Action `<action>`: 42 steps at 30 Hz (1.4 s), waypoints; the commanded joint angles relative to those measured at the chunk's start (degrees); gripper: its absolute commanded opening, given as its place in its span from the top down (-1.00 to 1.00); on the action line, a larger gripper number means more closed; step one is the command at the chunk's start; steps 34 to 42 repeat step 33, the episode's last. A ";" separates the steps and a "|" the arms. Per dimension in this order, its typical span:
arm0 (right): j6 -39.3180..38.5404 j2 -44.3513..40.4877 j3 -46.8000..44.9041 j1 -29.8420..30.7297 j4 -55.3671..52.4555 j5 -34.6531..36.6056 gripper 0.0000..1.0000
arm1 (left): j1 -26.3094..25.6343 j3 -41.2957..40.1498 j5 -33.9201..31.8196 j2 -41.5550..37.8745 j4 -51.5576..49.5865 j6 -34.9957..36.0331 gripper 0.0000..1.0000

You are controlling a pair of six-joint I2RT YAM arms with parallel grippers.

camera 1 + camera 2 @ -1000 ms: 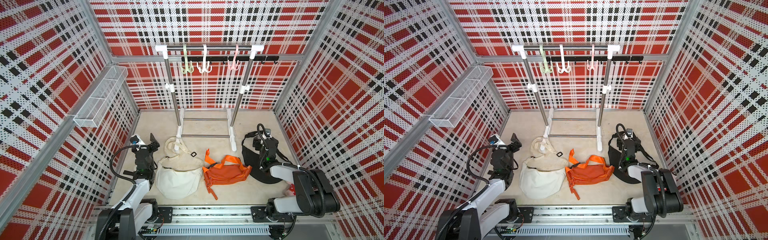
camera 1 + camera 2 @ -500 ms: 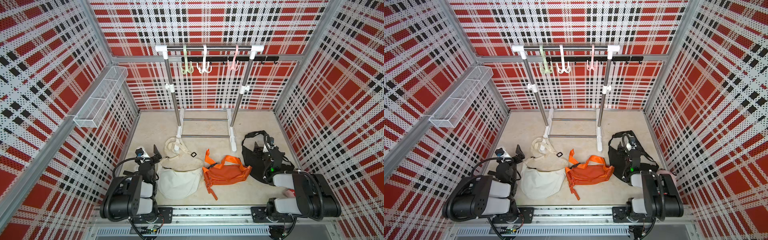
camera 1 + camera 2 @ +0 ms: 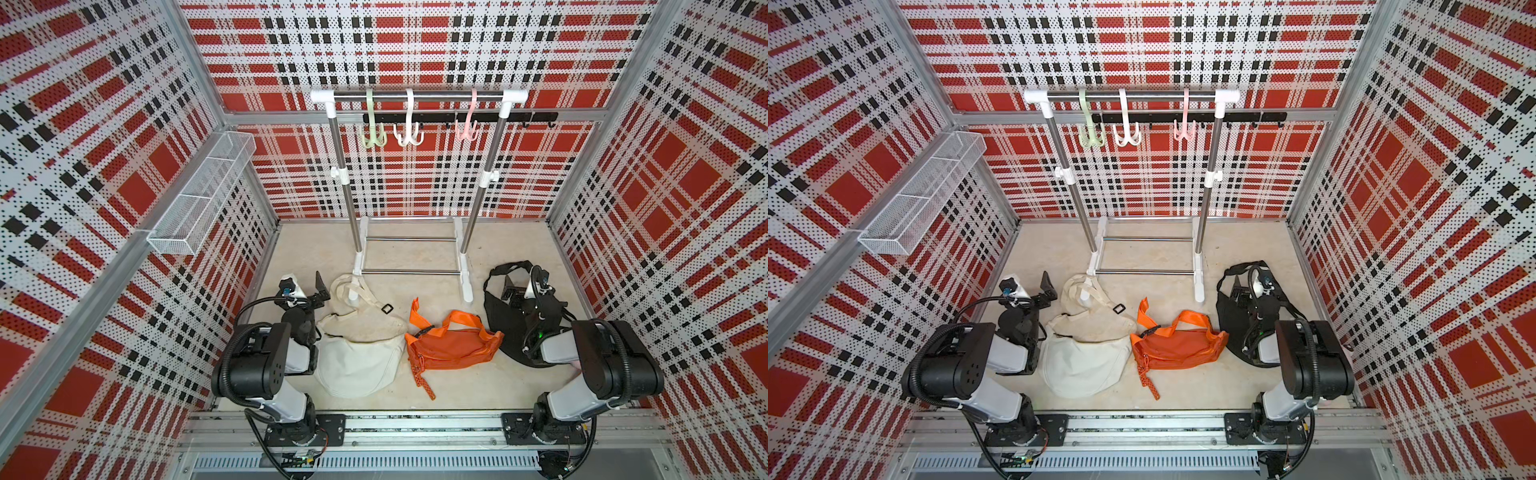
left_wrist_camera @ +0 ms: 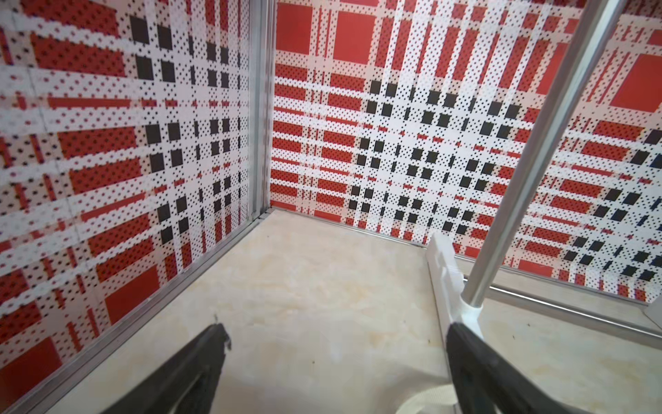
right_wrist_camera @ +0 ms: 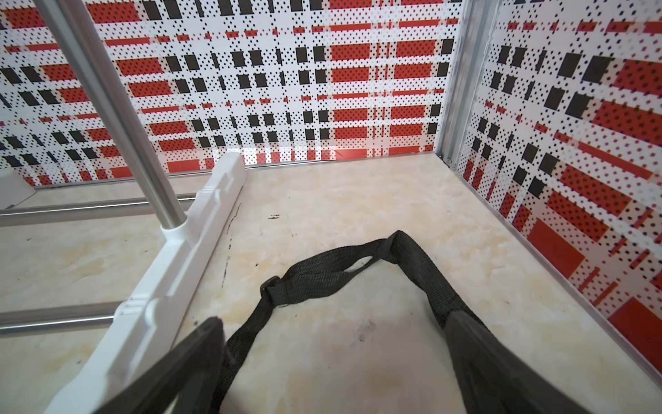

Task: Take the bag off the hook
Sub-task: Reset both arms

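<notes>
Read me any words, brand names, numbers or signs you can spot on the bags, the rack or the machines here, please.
No text can be read anywhere in these views.
The cream bag, orange bag and black bag show no logo or label.
The clothes rack, its hooks and the wire basket are unmarked.
The left arm and right arm show no lettering clear enough to read.
</notes>
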 commanded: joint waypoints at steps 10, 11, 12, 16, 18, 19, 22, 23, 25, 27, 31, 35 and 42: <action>-1.05 -0.02 -0.04 0.32 1.23 0.31 -1.00 | -2.73 0.51 -7.20 -0.37 -2.64 3.60 -0.96; -1.05 0.07 -0.04 0.32 1.37 0.34 -1.00 | -2.77 0.57 -7.20 -0.37 -2.64 3.63 -0.96; -1.05 0.01 -0.04 0.32 1.34 0.34 -1.00 | -2.82 0.59 -7.20 -0.37 -2.64 3.63 -0.97; -1.05 0.00 0.00 0.32 1.31 0.34 -0.99 | -2.85 0.51 -7.74 -0.35 -2.60 3.67 -0.96; -1.05 0.01 -0.04 0.32 1.28 0.34 -0.99 | -2.99 0.60 -7.72 -0.27 -2.55 3.72 -0.96; -1.03 0.01 -0.04 0.32 1.23 0.30 -0.99 | -2.99 0.60 -7.77 -0.23 -2.55 3.72 -0.97; -1.05 0.00 -0.02 0.32 1.20 0.30 -0.99 | -2.99 0.64 -7.72 -0.28 -2.55 3.72 -0.96; -1.05 0.00 -0.04 0.32 1.23 0.34 -0.99 | -3.00 0.60 -7.73 -0.28 -2.55 3.73 -0.96; -1.05 0.00 -0.03 0.32 1.23 0.34 -0.99 | -3.03 0.60 -7.72 -0.23 -2.55 3.79 -0.96; -1.05 0.03 -0.03 0.32 1.23 0.34 -0.99 | -3.08 0.60 -7.79 -0.25 -2.55 3.80 -0.96; -1.05 0.01 -0.04 0.32 1.23 0.33 -0.99 | -3.31 0.42 -8.41 -0.32 -2.26 3.87 -0.97; -1.05 0.03 -0.04 0.32 1.23 0.32 -1.00 | -3.46 0.25 -8.64 -0.28 -1.96 3.98 -0.96; -1.05 0.03 -0.04 0.32 1.23 0.32 -1.00 | -3.46 0.25 -8.64 -0.28 -1.96 3.98 -0.96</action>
